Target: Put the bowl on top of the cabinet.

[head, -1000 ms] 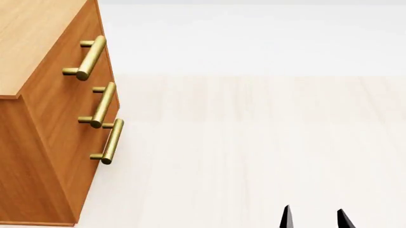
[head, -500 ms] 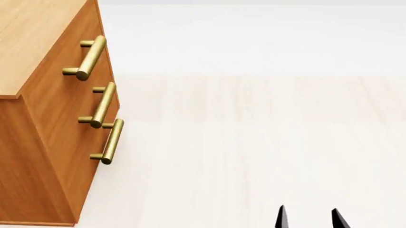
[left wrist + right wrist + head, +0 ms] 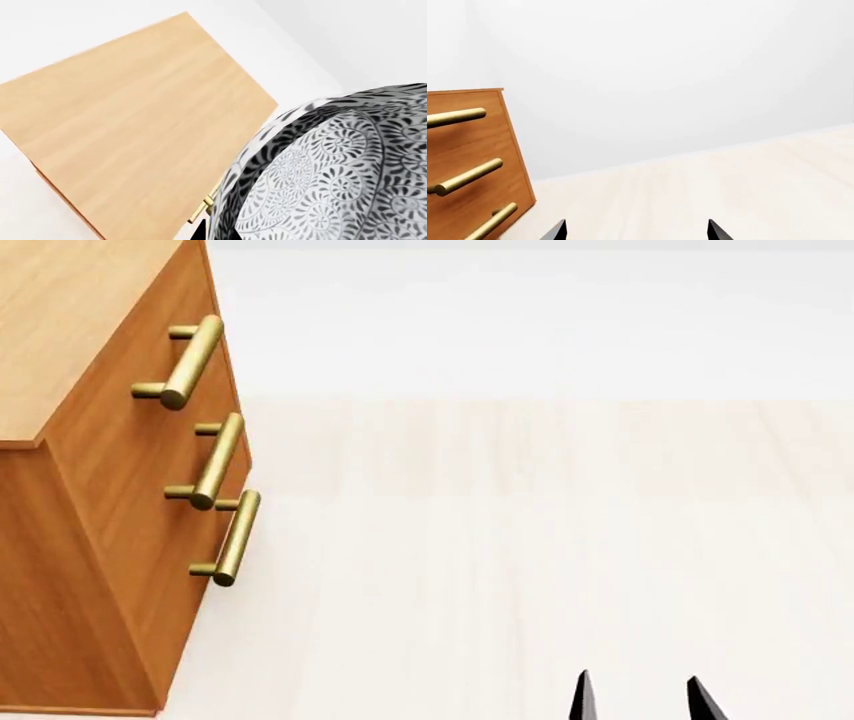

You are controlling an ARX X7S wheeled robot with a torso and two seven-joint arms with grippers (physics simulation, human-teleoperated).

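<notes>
Bowl (image 3: 333, 175): held up over the cabinet (image 3: 133, 125) top.
Left hand (image 3: 212, 233): grip unclear, mostly hidden.
Right hand (image 3: 638, 698): fingers spread, empty, above floor (image 3: 561, 540).

The cabinet (image 3: 94, 540) looks like matt orange-brown wood with fine straight grain, its top (image 3: 133, 135) a paler, smooth wood. Its three bar handles (image 3: 214, 462) are brushed brass-coloured metal with a soft sheen. The bowl (image 3: 333, 175), close against the left gripper, appears glazed ceramic, smooth, densely printed grey-black. The floor (image 3: 561, 540) is pale, matt wood-grain.
</notes>
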